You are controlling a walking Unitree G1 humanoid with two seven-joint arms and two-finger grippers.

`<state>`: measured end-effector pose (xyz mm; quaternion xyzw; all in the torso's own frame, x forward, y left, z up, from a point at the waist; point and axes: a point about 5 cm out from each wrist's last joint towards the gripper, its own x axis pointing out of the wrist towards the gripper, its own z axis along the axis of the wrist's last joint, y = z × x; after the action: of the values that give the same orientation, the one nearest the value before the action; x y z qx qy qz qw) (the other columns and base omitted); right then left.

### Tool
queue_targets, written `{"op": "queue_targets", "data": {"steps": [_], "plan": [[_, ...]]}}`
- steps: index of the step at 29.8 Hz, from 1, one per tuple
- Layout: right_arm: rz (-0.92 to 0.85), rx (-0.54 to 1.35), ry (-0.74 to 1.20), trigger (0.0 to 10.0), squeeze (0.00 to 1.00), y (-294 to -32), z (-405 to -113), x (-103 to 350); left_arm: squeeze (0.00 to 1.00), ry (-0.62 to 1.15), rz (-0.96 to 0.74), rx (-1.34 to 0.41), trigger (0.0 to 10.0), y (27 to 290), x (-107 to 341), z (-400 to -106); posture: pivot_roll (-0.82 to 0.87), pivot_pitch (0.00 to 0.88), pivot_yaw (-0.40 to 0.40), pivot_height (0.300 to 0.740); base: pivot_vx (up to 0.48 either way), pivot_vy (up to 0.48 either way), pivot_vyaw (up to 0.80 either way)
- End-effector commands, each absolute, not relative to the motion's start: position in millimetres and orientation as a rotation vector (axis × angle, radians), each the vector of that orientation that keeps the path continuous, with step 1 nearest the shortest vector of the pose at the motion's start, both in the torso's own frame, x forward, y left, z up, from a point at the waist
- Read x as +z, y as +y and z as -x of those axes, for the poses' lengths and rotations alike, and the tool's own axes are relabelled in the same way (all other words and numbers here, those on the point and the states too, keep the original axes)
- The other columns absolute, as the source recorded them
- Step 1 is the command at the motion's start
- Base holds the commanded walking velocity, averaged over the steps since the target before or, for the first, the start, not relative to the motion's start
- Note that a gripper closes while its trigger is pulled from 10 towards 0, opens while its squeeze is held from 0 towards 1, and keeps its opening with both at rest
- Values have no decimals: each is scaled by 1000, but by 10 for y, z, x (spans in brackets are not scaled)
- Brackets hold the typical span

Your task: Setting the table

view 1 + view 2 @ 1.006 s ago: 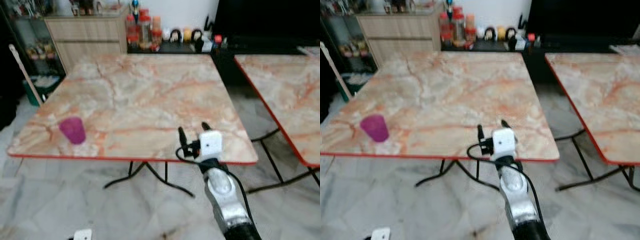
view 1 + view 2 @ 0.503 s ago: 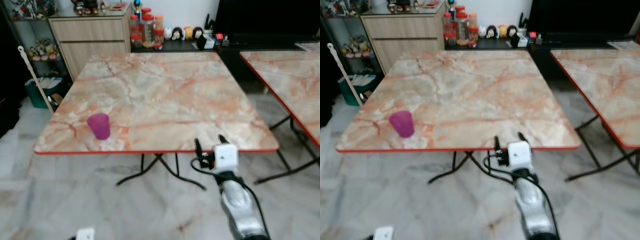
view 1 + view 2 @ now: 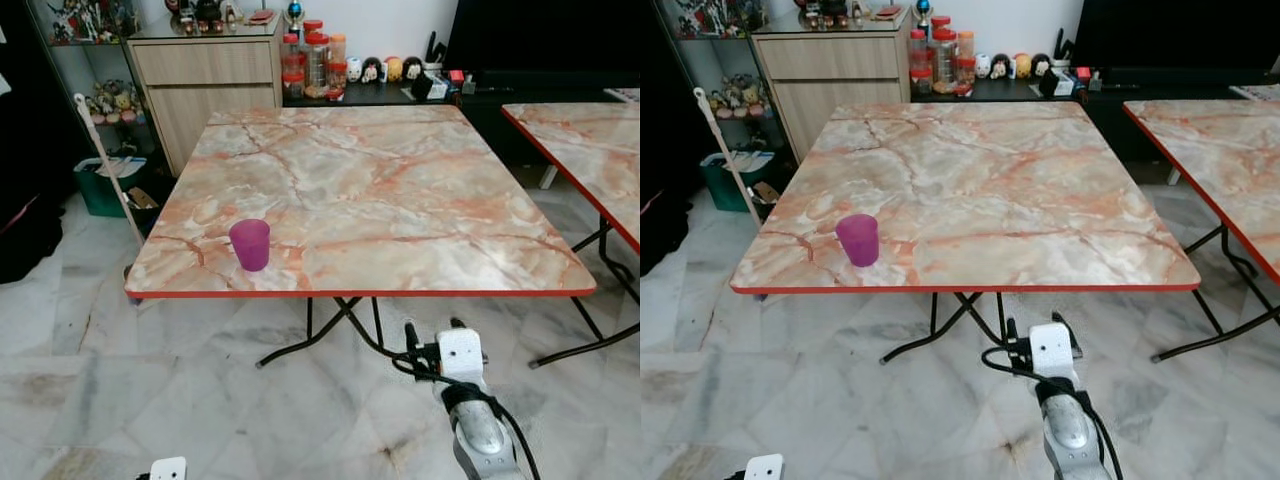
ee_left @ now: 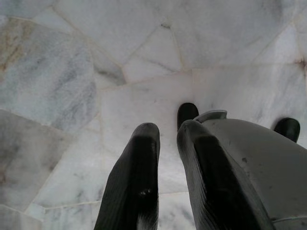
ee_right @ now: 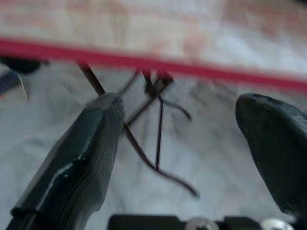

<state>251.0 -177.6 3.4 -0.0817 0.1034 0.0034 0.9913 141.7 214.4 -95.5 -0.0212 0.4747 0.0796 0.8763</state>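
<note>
The right gripper point(image 3: 432, 335) is held out low in front of the robot, over the marble floor point(image 3: 200, 400) and a little short of the near edge of the bench point(image 3: 400, 190). Its two black fingers point(image 5: 91, 153) stand wide apart with nothing between them. In the right wrist view, the red rim of the bench runs across beyond the fingertips, and the black folding legs point(image 5: 153, 124) under the bench show in the gap between the two fingers.

The purple cup point(image 3: 250, 244) stands upright on the bench, close to its near edge and near the left corner. It is well apart from the right fingers, ahead of them and far to their left.

The left gripper point(image 4: 165, 139) hangs low and points down at the floor. Its fingers point(image 4: 139, 177) are almost together, with only a narrow slit between them, and they hold nothing. Just beside these fingers a grey part of the robot's body point(image 4: 254, 163) is seen.

A second bench point(image 3: 590, 150) with the same marble top stands at the right, far from both grippers. Behind the first bench there is a wooden cabinet point(image 3: 205, 85) and a row of jars with red lids point(image 3: 315, 65). A broom handle point(image 3: 105, 170) leans at the left of the bench.
</note>
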Motion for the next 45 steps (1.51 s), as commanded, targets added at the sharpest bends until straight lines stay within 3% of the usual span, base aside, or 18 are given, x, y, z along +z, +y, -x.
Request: {"op": "queue_targets", "data": {"steps": [1,8,12,22,33,45], "plan": [[147,-39,261,10000,0,-1875,-2489,-41,0,975,50,165,10000,2124,-943,-1454,-11,0,23,740,0,0,0],[79,-73,448,10000,0,-1941,-2396,-296,0,952,32,159,10000,2128,-921,-1501,-13,0,32,740,0,0,0],[64,-138,628,10000,0,-2017,-2236,-504,0,918,16,179,10000,2159,-877,-1590,3,0,32,740,0,0,0],[56,-98,921,10000,0,-1949,-1750,-854,0,894,34,207,10000,2155,-855,-1641,12,0,33,740,0,0,0],[-11,-88,894,10000,0,-1881,-1795,-838,0,886,41,204,10000,2143,-838,-1689,3,0,46,740,0,0,0],[-35,-80,876,10000,0,-1781,-1804,-841,0,863,11,197,10000,2298,-774,-1754,-3,0,60,740,0,0,0]]}}
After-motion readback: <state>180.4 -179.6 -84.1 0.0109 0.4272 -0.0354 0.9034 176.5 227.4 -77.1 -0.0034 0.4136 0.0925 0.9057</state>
